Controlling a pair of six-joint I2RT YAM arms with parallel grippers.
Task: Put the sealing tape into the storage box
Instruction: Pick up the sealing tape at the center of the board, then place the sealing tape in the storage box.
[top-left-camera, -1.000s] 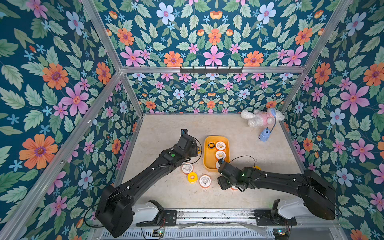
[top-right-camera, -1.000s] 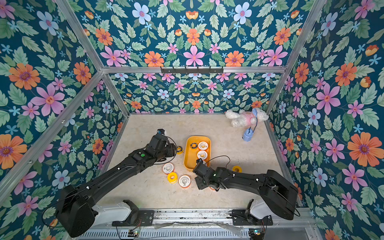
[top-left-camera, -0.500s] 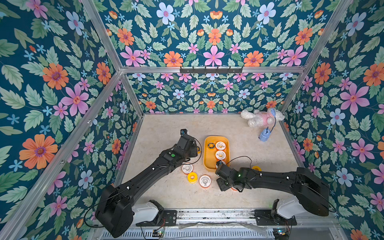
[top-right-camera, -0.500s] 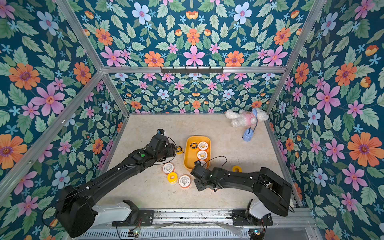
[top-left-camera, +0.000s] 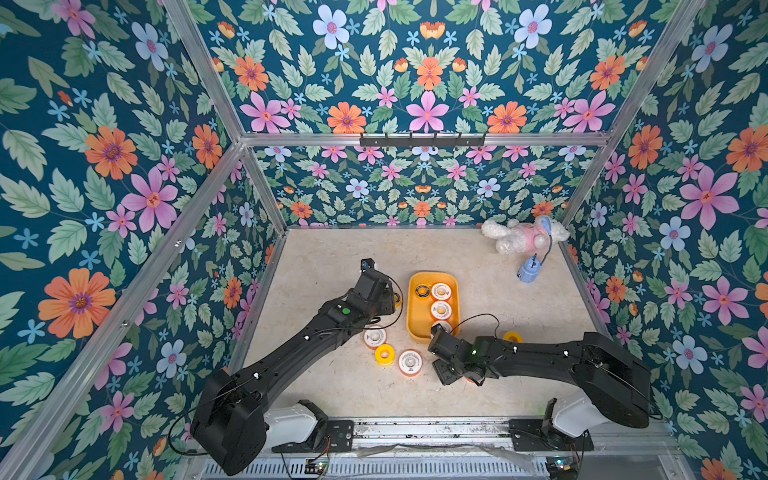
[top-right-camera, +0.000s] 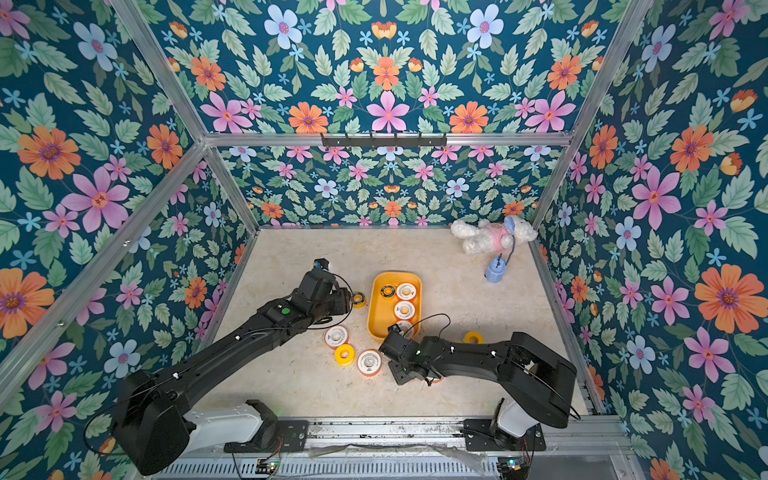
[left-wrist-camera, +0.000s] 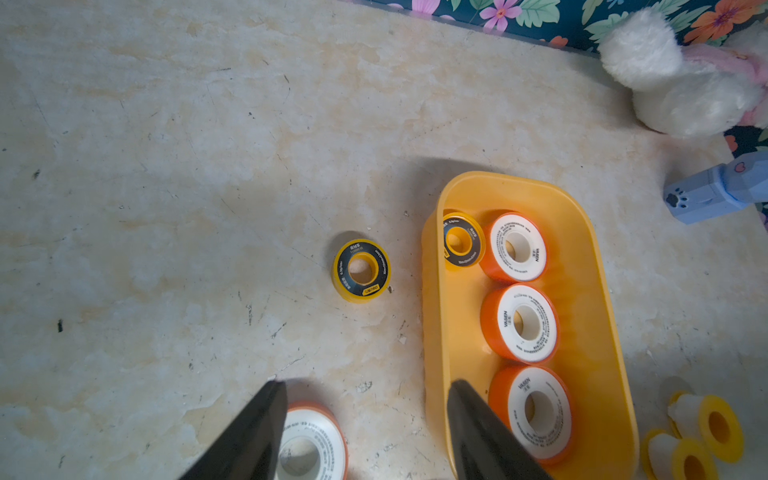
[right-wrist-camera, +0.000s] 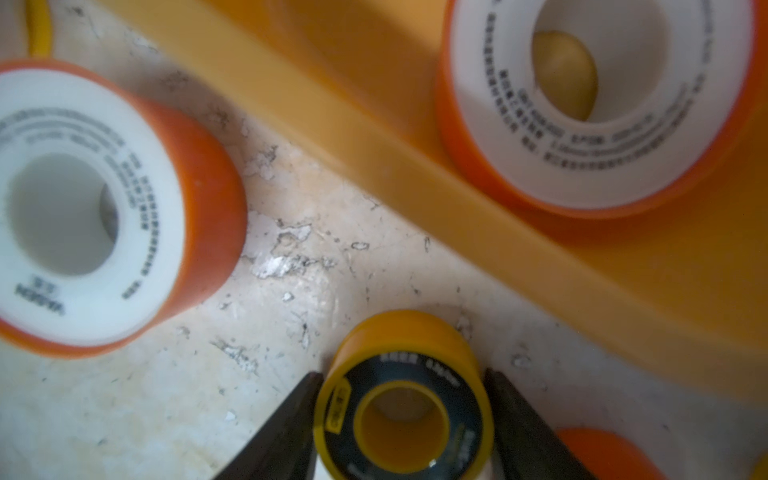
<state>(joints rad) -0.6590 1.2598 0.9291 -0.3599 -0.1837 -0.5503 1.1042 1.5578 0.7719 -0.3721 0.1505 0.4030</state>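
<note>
The yellow storage box (top-left-camera: 417, 318) sits in the middle of the worktop (top-left-camera: 332, 266). Four rolls of sealing tape lie inside it. A black-faced roll (top-left-camera: 422, 290) is in the far left corner. Three white rolls (left-wrist-camera: 525, 322) make a row along the right side.

The right end effector (right-wrist-camera: 402, 374) is down low, just on the near side of the box. Its two fingers (right-wrist-camera: 286, 428) squeeze a small yellow roll (right-wrist-camera: 405, 340) with a black face, one finger on each side. I cannot tell if this roll is lifted off the worktop.

The left end effector (left-wrist-camera: 365, 384) hangs over the worktop just left of the box. Its fingers stand apart and hold nothing. Another black roll (left-wrist-camera: 360, 270) lies flat beside the box, not touching it.

Near and left of the box lie an orange-rimmed roll (top-left-camera: 375, 336) and a second orange-rimmed roll (top-left-camera: 410, 362). A plain yellow roll (top-left-camera: 385, 354) lies between them. Two yellow rolls (left-wrist-camera: 715, 424) lie right of the box. A fluffy toy (top-left-camera: 519, 237) and a little blue thing (top-left-camera: 528, 272) are in the far right corner.
</note>
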